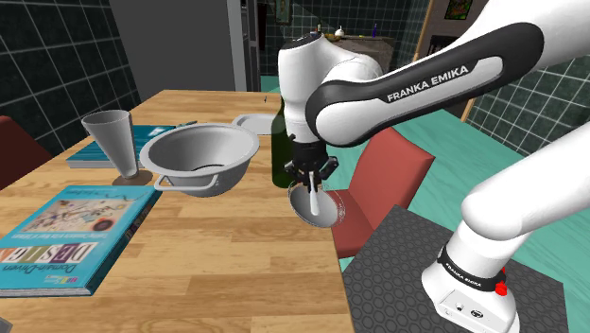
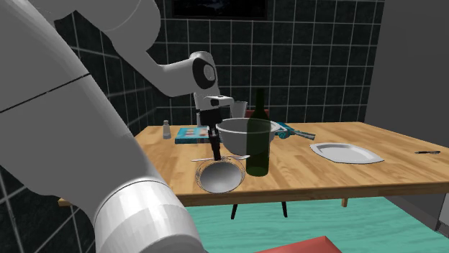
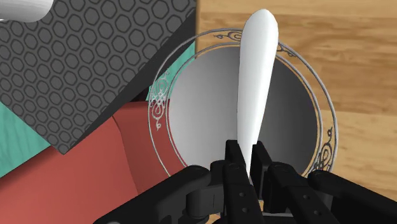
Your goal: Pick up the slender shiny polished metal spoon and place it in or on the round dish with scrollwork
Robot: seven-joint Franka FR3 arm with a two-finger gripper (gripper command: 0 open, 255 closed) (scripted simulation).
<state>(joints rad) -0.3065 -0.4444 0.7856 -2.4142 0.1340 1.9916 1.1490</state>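
My gripper (image 1: 310,182) hangs over the table's near edge, shut on a slender white spoon (image 1: 313,201) that sticks out about level. In the wrist view the fingers (image 3: 232,159) clasp the spoon's (image 3: 256,76) narrow end, and its broad end reaches over the dish's far rim. The round dish (image 3: 154,114) has a grey hollow and a clear rim with scrollwork. It lies right below the spoon and overhangs the table edge (image 1: 326,214). From the second exterior view, the gripper (image 2: 218,144) stands just above the dish (image 2: 219,177).
A dark green bottle (image 1: 281,142) stands close behind the gripper, with a grey handled bowl (image 1: 200,156) beside it. A white plate (image 1: 253,123), a cone-shaped cup (image 1: 118,142) and books (image 1: 71,232) lie further off. A red chair (image 1: 373,189) stands below the table edge.
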